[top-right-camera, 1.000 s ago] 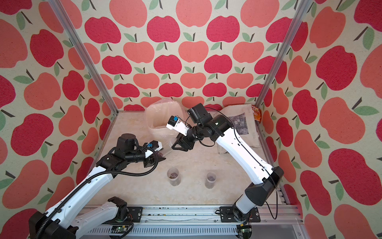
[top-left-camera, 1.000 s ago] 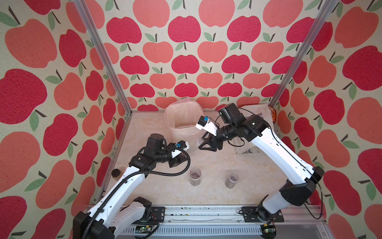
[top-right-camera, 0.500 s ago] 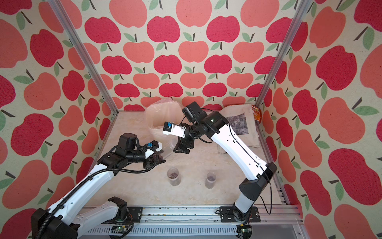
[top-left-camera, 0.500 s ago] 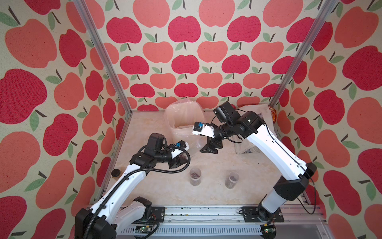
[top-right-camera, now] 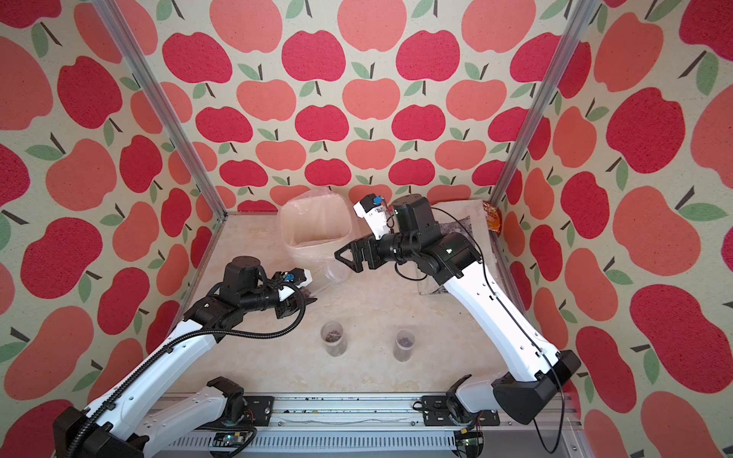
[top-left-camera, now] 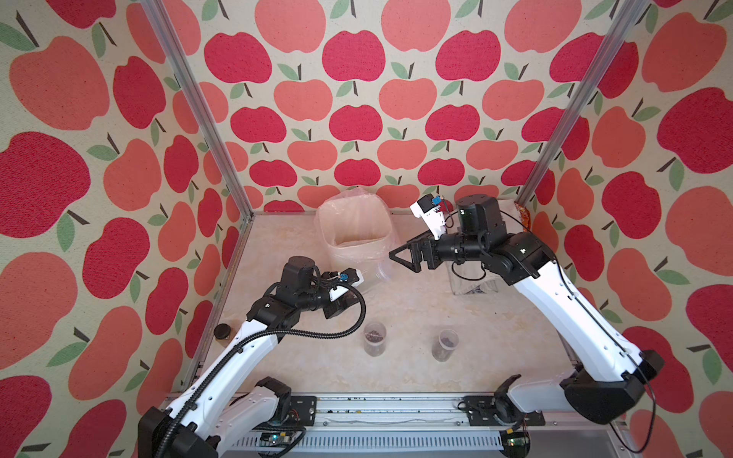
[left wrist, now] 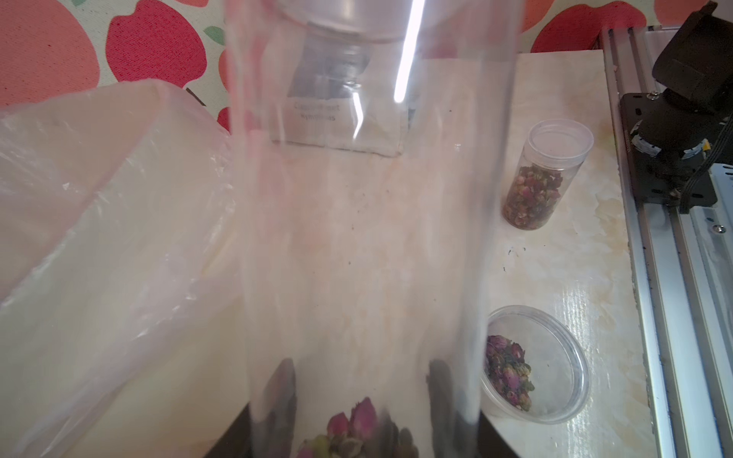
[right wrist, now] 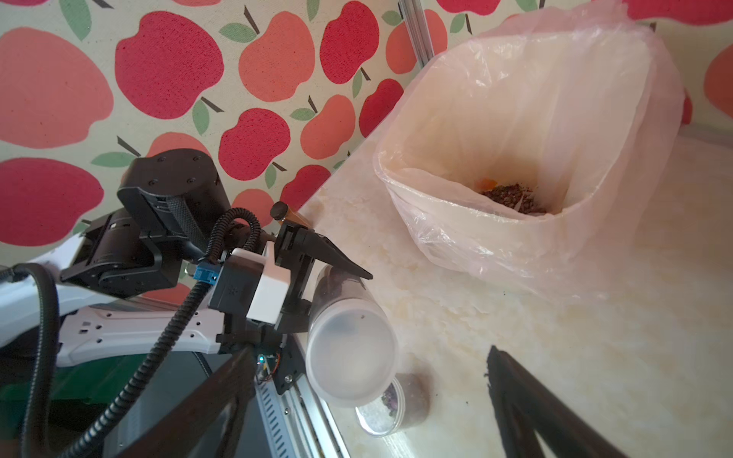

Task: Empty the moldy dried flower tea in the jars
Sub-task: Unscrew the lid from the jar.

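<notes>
My left gripper (top-left-camera: 349, 295) is shut on a clear jar (top-left-camera: 377, 274) that lies nearly level, lid end toward the bin. Moldy dried flower tea (left wrist: 353, 426) sits at the jar's gripped end, between my left fingers (left wrist: 282, 390). In the right wrist view the jar's round lid (right wrist: 351, 359) faces the camera. My right gripper (right wrist: 369, 353) stands open above and beyond that lid, its jaws still well clear of it. In both top views the right gripper (top-right-camera: 343, 257) hovers beside the bin's front corner. Two more jars (top-left-camera: 374, 338) (top-left-camera: 446, 344) with tea stand upright near the front.
The cream bin (top-left-camera: 359, 242) with a plastic liner stands at the back centre, dark crumbs (right wrist: 511, 198) at its bottom. A clear printed packet (top-left-camera: 472, 283) stands behind the right arm. A small black-capped vial (top-left-camera: 222, 331) lies by the left wall. An orange item (top-left-camera: 523, 216) sits in the back right corner.
My right gripper's jaws have opened wider and its wrist has rolled, the camera swinging up and right. The left gripper and its jar have hardly moved.
</notes>
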You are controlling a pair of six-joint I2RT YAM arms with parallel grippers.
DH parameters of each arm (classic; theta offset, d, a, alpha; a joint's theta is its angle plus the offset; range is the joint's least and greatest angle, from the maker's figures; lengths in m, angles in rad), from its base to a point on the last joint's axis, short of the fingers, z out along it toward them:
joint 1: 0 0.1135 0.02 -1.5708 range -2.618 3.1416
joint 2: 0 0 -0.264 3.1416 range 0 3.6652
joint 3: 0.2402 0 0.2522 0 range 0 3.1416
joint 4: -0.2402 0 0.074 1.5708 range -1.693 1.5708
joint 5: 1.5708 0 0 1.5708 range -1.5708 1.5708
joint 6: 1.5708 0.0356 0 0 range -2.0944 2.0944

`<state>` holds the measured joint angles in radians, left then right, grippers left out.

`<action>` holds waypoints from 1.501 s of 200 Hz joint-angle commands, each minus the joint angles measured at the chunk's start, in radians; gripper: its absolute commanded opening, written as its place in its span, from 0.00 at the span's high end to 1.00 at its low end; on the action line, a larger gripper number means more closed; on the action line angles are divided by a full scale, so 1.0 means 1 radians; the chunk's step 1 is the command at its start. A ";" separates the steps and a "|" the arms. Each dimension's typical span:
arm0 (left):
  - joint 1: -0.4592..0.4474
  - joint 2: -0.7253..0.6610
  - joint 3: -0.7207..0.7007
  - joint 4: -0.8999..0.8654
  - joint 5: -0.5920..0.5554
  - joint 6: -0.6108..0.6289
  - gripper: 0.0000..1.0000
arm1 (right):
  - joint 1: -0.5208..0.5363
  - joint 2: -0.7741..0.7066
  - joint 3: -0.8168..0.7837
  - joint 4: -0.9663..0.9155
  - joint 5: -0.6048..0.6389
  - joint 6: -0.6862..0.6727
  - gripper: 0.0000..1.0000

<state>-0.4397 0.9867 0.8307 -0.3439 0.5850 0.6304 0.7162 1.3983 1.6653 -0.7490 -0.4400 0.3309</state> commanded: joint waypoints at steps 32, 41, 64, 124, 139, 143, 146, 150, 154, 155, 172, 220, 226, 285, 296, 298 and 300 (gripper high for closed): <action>-0.012 -0.034 -0.015 0.034 -0.048 0.030 0.89 | 0.053 0.065 -0.050 -0.002 -0.076 0.162 0.07; -0.012 -0.034 -0.015 0.031 -0.051 0.032 0.89 | 0.057 0.073 -0.047 -0.013 -0.069 0.157 0.10; -0.012 -0.036 -0.013 0.022 -0.051 0.034 0.89 | 0.064 0.082 -0.049 -0.017 -0.072 0.148 0.19; -0.013 -0.032 -0.012 0.022 -0.044 0.031 0.89 | 0.078 0.095 -0.053 -0.024 -0.114 0.126 0.50; -0.013 -0.028 -0.009 0.020 -0.027 0.024 0.89 | 0.084 0.096 -0.042 -0.027 -0.128 0.084 0.57; -0.013 -0.028 -0.007 0.020 -0.018 0.024 0.89 | 0.085 0.097 -0.037 -0.029 -0.134 0.060 0.59; -0.013 -0.027 -0.007 0.019 -0.012 0.021 0.89 | 0.086 0.098 -0.033 -0.032 -0.140 0.038 0.60; -0.013 -0.028 -0.006 0.019 -0.003 0.018 0.89 | 0.087 0.097 -0.026 -0.037 -0.147 0.000 0.61; -0.013 -0.026 -0.005 0.019 0.006 0.016 0.89 | 0.088 0.099 -0.017 -0.046 -0.154 -0.043 0.62; -0.014 -0.025 -0.004 0.018 0.008 0.015 0.89 | 0.088 0.099 -0.014 -0.049 -0.156 -0.053 0.62; -0.011 -0.020 0.005 0.003 0.059 0.005 0.89 | 0.092 0.109 0.052 -0.155 -0.148 -0.325 0.67; 0.024 -0.001 0.036 -0.064 0.265 -0.027 0.89 | 0.176 0.173 0.225 -0.432 0.199 -0.943 0.72; 0.028 0.002 0.037 -0.069 0.277 -0.031 0.89 | 0.178 0.182 0.244 -0.444 0.216 -0.968 0.73; 0.034 0.024 0.042 -0.096 0.281 -0.024 0.89 | 0.187 0.199 0.277 -0.431 0.262 -1.053 0.73; 0.033 0.023 0.041 -0.096 0.264 -0.022 0.89 | 0.187 0.196 0.276 -0.426 0.267 -1.047 0.73; 0.033 0.023 0.040 -0.097 0.261 -0.022 0.89 | 0.187 0.195 0.275 -0.426 0.269 -1.046 0.73; 0.033 0.023 0.041 -0.097 0.259 -0.023 0.89 | 0.187 0.194 0.276 -0.426 0.272 -1.044 0.73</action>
<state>-0.4061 1.0176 0.8314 -0.4389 0.7864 0.5991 0.9047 1.5883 1.9266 -1.1454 -0.2371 -0.6613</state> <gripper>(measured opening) 0.542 0.572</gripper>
